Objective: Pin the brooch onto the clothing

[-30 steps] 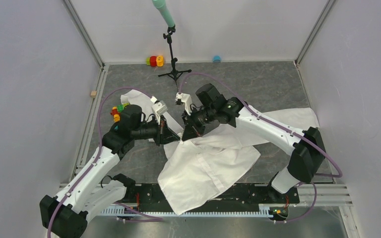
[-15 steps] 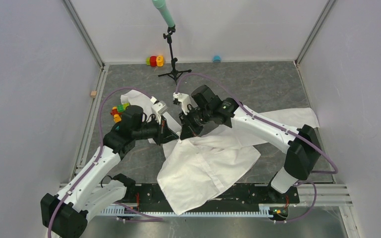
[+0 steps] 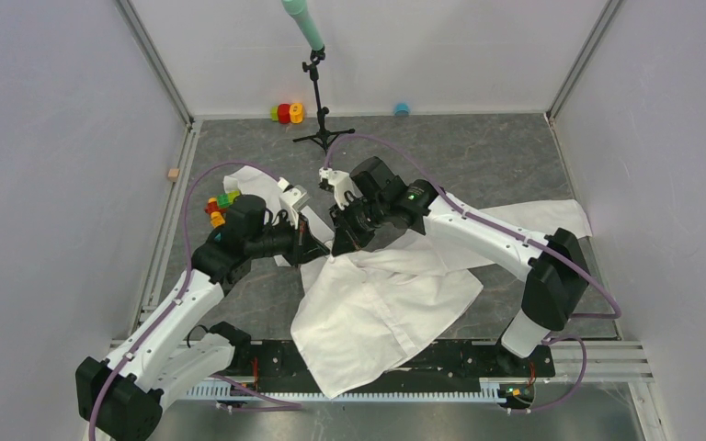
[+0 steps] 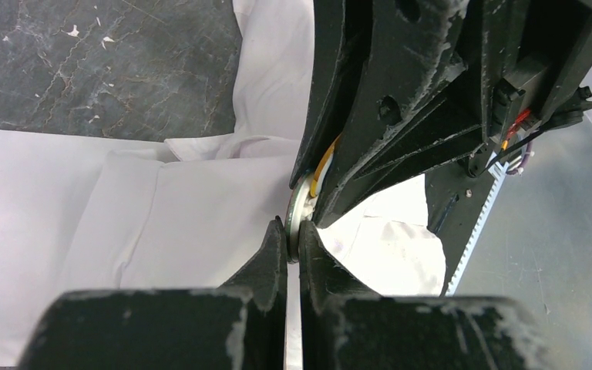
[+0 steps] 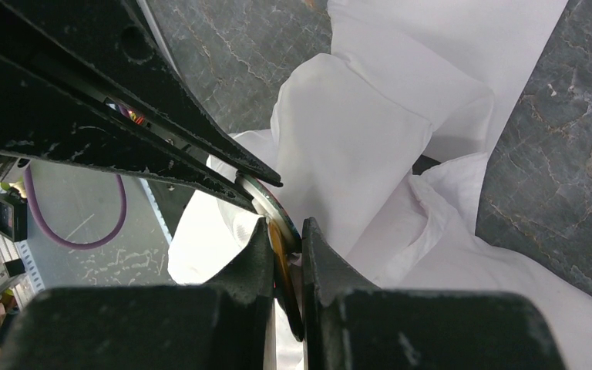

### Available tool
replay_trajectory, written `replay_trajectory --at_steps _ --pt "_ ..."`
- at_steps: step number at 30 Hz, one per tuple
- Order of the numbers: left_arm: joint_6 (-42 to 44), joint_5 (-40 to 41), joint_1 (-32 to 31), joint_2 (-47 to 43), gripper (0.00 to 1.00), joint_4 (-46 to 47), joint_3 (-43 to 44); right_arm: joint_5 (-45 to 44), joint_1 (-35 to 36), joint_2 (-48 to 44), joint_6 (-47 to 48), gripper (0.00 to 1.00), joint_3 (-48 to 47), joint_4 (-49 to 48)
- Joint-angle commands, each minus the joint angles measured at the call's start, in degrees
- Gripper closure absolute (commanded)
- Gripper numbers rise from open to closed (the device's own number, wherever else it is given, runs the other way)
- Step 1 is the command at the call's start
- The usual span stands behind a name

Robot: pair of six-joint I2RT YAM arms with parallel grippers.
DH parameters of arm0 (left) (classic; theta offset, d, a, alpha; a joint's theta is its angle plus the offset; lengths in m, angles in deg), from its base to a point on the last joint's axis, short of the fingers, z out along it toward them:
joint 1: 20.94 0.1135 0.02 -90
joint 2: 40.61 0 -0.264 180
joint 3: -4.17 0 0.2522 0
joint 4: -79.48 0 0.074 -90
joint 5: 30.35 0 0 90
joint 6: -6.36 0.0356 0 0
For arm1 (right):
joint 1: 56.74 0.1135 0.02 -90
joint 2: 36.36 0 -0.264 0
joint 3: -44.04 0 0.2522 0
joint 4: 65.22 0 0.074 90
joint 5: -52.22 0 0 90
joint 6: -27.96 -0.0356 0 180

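- Left gripper (image 4: 292, 240) clamps the brooch (image 4: 300, 210) by its rim, over the bunched shirt (image 3: 377, 308).
- Right gripper (image 5: 284, 235) pinches the same brooch from the opposite side, tip to tip.

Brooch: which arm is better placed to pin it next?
Probably right: the right gripper pinches the brooch by its orange top; the left gripper clamps the grey rim above the shirt.

Clothing (image 3: 377, 303): rendered in plain white. Brooch (image 4: 299, 213): orange-gold face, edged in silver-grey. Counter (image 3: 496, 156): dark grey, veined with white marbling. Left end effector (image 4: 294, 235) and right end effector (image 5: 285, 231): finished in black, scuffed pale. Toy blocks (image 3: 285, 112): coloured red, yellow, green.
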Motion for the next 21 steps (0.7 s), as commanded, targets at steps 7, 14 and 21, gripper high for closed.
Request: replay_trajectory --at_steps 7,14,21 --pt "-1.27 -24.18 -6.41 -2.75 0.98 9.94 2.32 -21.71 -3.76 3.63 -4.94 0.88 0.87 -20.01" --pt "-1.37 -24.61 -6.50 -2.60 0.98 9.99 2.41 -24.24 -4.91 2.88 -5.74 0.82 2.93 -21.34" --pt "-1.36 -24.53 -6.51 -2.76 0.98 9.95 2.41 -24.27 -5.70 1.55 -6.87 0.74 5.41 -24.61"
